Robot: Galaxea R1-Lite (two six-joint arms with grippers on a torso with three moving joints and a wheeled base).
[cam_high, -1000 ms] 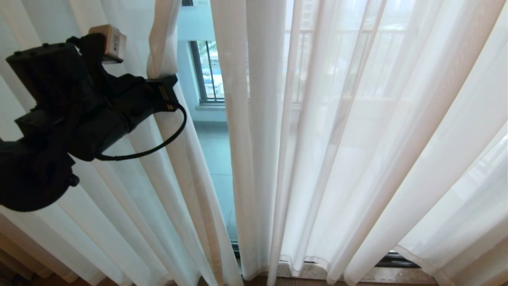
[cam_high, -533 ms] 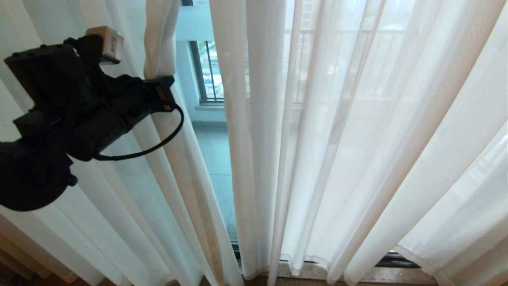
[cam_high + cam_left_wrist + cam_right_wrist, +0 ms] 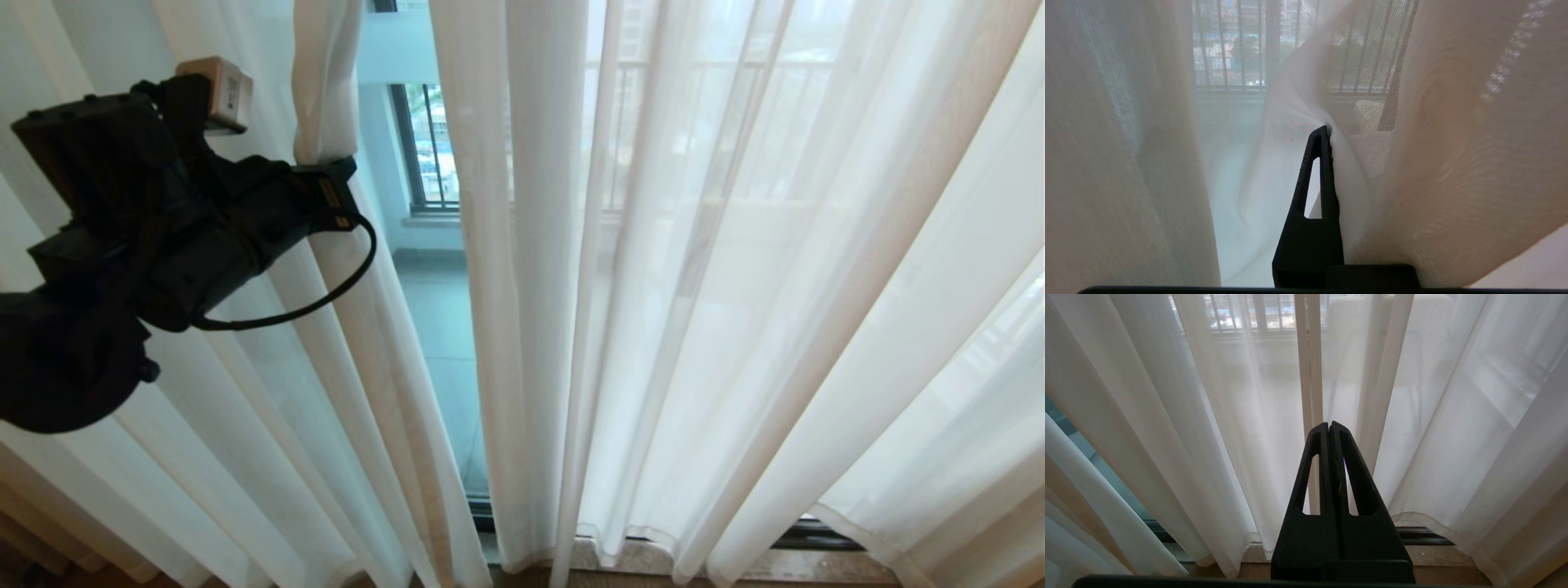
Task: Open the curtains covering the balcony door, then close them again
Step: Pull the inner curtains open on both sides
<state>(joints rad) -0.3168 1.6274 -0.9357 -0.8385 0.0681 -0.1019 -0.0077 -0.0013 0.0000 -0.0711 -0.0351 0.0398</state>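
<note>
My left end effector (image 3: 339,184) is clenched on the left sheer curtain (image 3: 326,82) edge at ten o'clock; fabric hides one finger at the wrist. My right end effector (image 3: 1329,426) is clenched empty before the right sheer curtain (image 3: 1241,416). Balcony door (image 3: 424,269) shows through the gap.

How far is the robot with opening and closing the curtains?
Done: a narrow gap shows the balcony door between the curtains. In hand: the left gripper is shut on the left curtain's edge. The right gripper is shut and empty. Left: open wider, then close.
</note>
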